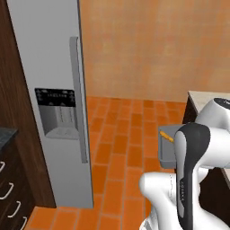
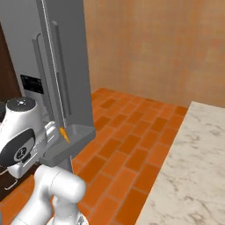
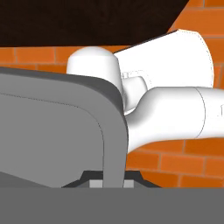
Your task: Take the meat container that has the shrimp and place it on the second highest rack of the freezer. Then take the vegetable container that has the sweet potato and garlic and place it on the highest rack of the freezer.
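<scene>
Our fingertips [image 3: 92, 177] are clamped on the rim of the grey meat container [image 3: 57, 131]; in the hand view the wall of the tray runs right down between the two tips, so we read the gripper [image 3: 109, 180] as closed on that edge, not on empty air. Out from there, the container [image 1: 167, 146] hangs in the air beside our forearm, over the brick floor [image 1: 121, 148], and the shrimp [image 1: 167, 136] sits as a small orange sliver near its top edge. In the right base view the same tray [image 2: 70, 140] is level-ish with the shrimp [image 2: 64, 134] still inside, just in front of the freezer [image 2: 48, 66]. Freezer door looks open from the left base view, but its handle [image 1: 78, 99] and dispenser panel [image 1: 57, 112] face us, no racks visible. So the step in hand is carrying, and we judge an edge grip like this is weak in torque: keep the tray flat, move slow, no wrist rolls or the shrimp slides out. We likely need to get round the open door before we can reach the second highest rack. Keep clearance from the counter [image 2: 193, 167].
</scene>
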